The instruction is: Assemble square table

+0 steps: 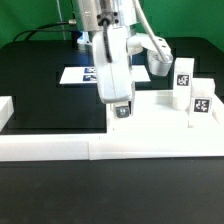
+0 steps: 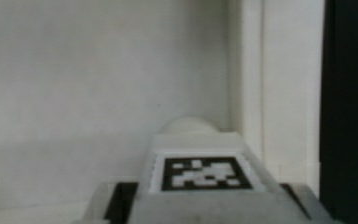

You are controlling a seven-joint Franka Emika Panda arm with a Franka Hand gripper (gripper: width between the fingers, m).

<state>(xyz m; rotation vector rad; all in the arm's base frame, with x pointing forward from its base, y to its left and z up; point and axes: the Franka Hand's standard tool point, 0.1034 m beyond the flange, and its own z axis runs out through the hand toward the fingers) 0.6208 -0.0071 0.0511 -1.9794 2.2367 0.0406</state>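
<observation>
My end effector (image 1: 122, 110) points straight down over the square tabletop slab (image 1: 150, 120), near the slab's corner closest to the black worktop (image 1: 50, 100). In the wrist view, a white tagged leg (image 2: 202, 160) sits between my fingers (image 2: 114, 200), which flank the leg on both sides; its black-and-white tag faces the camera. The fingers are closed on this leg, so I am grasping it. In the exterior view, the fingertips are visible just above the slab surface. Whether the leg's lower end touches the slab cannot be determined.

The slab lies flat on the worktop, against the near stretch of the low white border wall (image 1: 60, 150), which runs along the near edge and turns up at the exterior view's left.

Two further tagged legs stand upright on the slab toward the exterior view's right: one (image 1: 183, 85) farther back, one (image 1: 200, 108) nearer the front. They stand close together, well apart from my end effector. Another white part (image 1: 158, 55) lies behind my wrist; I cannot identify it with certainty.

The marker board (image 1: 78, 73) lies flat on the worktop behind my arm, partly hidden by it.
</observation>
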